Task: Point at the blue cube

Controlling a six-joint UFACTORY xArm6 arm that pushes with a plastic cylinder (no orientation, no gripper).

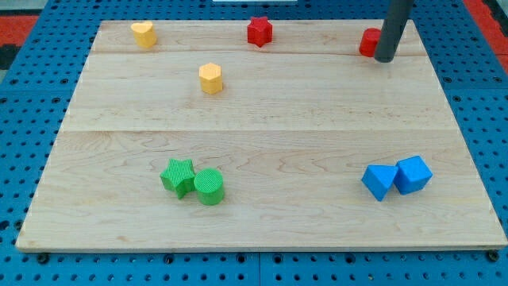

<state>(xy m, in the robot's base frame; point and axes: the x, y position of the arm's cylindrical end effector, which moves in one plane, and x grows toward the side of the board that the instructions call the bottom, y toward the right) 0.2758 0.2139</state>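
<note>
**Rod tip moving at the upper right, blue cube at the lower right**

A wooden board point(262, 103) was seen lying on a blue perforated table point(24, 119), and 8 small blocks were counted on it. No container was shown; every block rested directly on the wood.

The dark rod was seen entering from the top edge at the upper right of the frame. My tip point(385, 59) was moving over the board just beside a red block point(368, 42), which was partly hidden behind the rod, but could be made out as a cylinder. No jaws were fitted to the arm, and nothing was held by it.

The blue cube point(413, 175) was found at the lower right of the frame, well apart from the tip. It was touching a second blue block point(379, 181), of wedge-like form, on its left.

At the lower left, a green star point(178, 176) was pressed against a green cylinder point(209, 187). A yellow heart-shaped block point(144, 33) was placed at the upper left, a yellow hexagonal block point(210, 79) below and right of it, and a red star point(259, 31) at the top centre.
</note>
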